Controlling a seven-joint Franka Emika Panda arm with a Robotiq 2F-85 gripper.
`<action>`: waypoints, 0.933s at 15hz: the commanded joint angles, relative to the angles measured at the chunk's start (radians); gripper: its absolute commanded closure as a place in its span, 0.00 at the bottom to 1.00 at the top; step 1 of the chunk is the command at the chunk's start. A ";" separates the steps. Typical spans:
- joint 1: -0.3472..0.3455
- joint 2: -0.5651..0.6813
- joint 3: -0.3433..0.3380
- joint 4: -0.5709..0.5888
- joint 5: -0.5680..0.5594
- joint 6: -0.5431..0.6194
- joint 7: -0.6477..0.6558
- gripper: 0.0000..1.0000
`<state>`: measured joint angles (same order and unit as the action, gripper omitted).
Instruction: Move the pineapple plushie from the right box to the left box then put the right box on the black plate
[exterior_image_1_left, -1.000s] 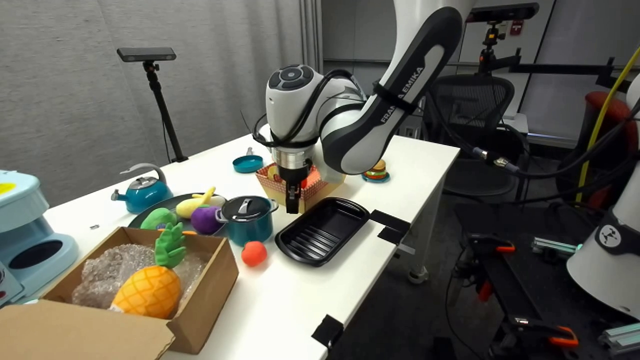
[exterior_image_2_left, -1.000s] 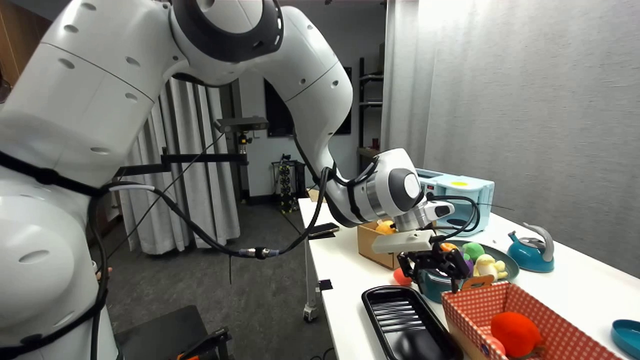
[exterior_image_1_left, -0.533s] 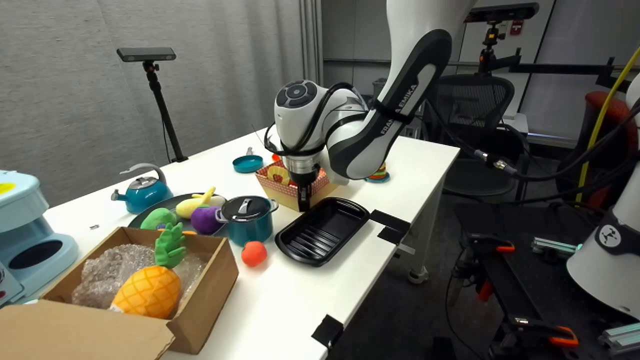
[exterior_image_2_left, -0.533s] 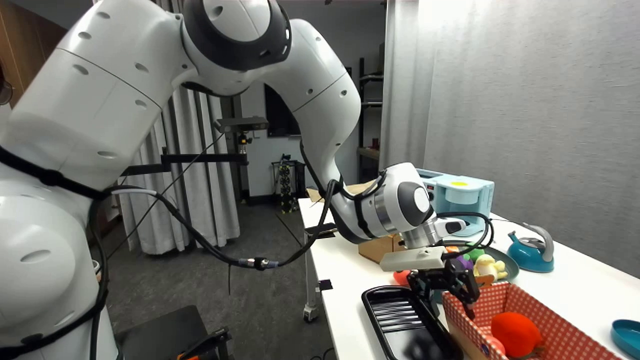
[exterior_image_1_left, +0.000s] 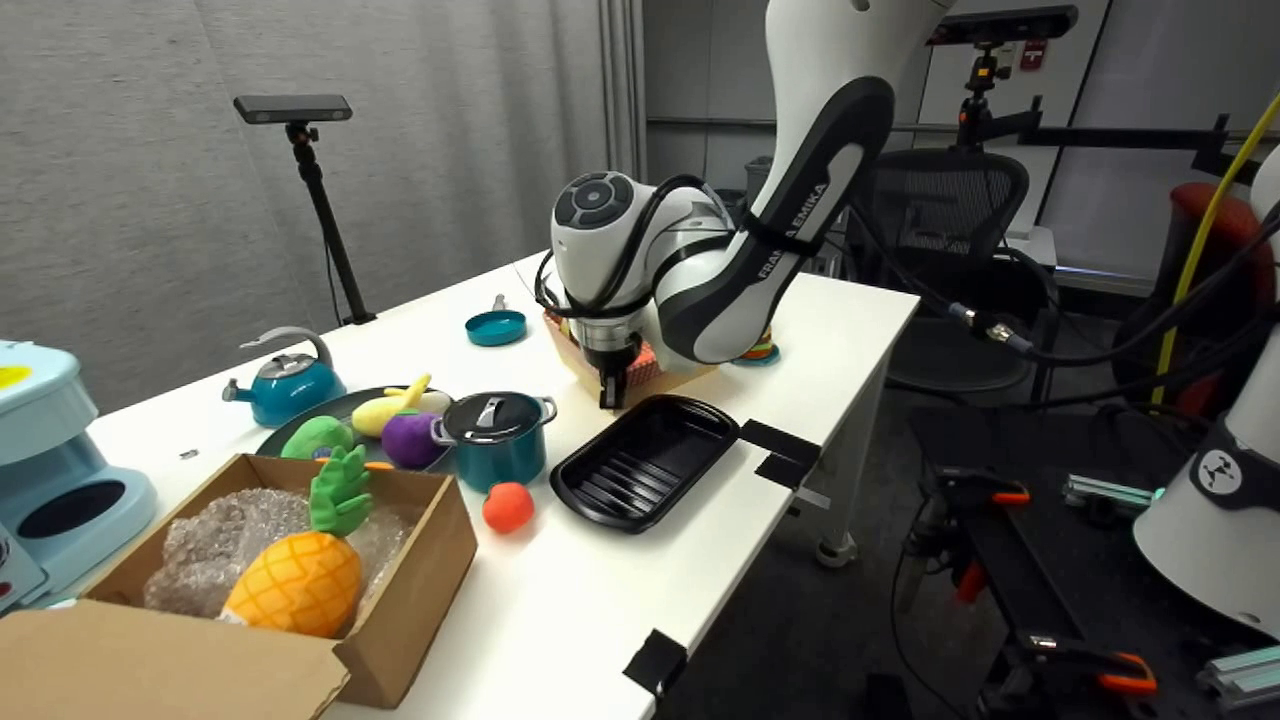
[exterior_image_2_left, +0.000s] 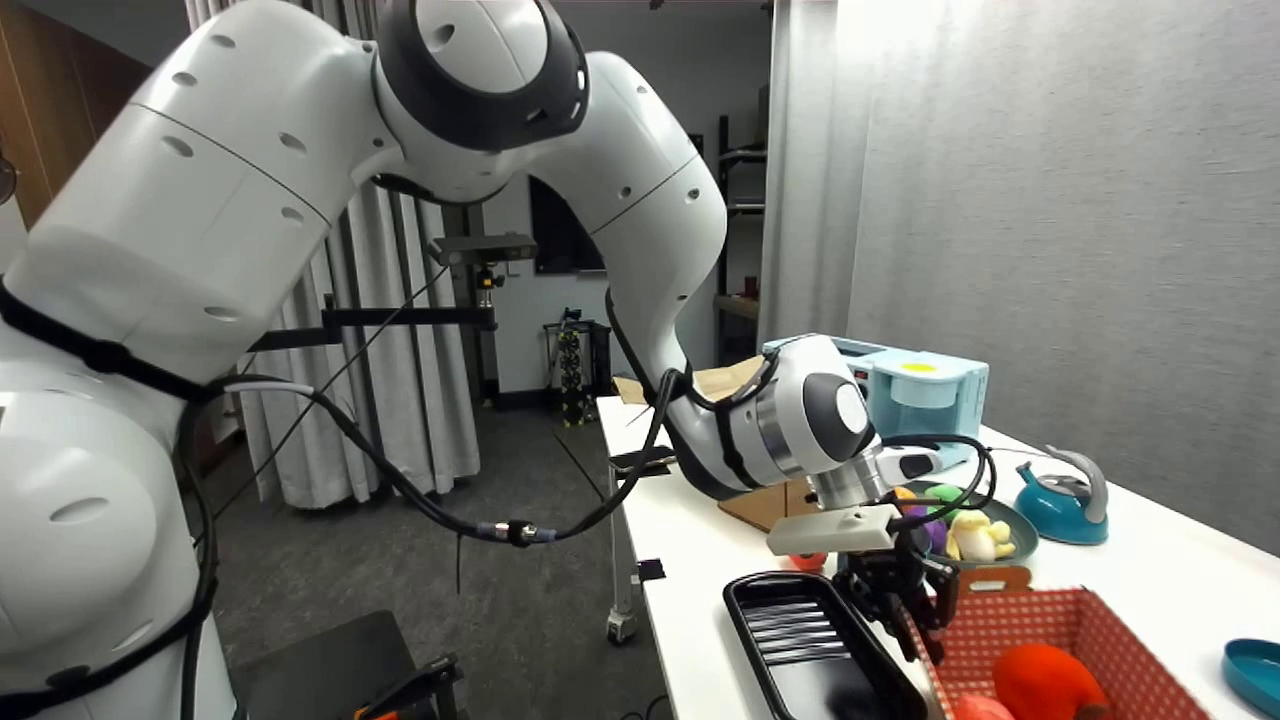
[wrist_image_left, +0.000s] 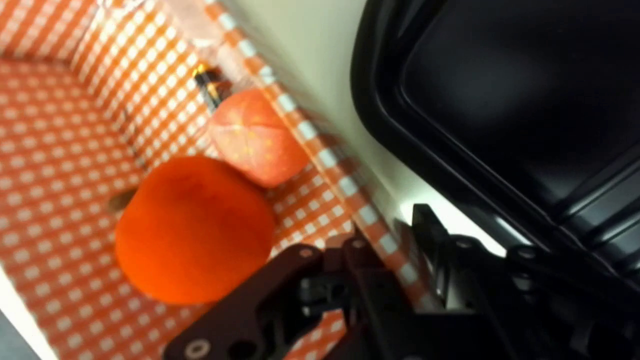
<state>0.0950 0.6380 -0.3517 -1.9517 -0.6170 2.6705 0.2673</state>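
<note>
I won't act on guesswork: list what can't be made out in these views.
Small black-and-yellow patch in the right box: too blurred in the wrist view to identify.
Underside of the pineapple plushie: hidden by the left box around it in an exterior view.
Cardboard flap: cut off by the left and bottom edges in an exterior view.
Layered toy: partly behind the arm in an exterior view.

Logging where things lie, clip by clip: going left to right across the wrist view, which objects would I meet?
Bright orange-red round toy, coral-pink round toy, glossy black rectangular ridged tray.
</note>
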 joint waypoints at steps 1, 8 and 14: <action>0.071 0.038 -0.115 0.046 -0.082 -0.028 0.167 0.94; 0.086 0.068 -0.173 0.062 -0.165 -0.040 0.299 0.96; 0.085 0.036 -0.126 0.037 -0.257 -0.010 0.255 0.96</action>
<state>0.1729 0.6979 -0.4928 -1.9123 -0.8086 2.6634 0.5273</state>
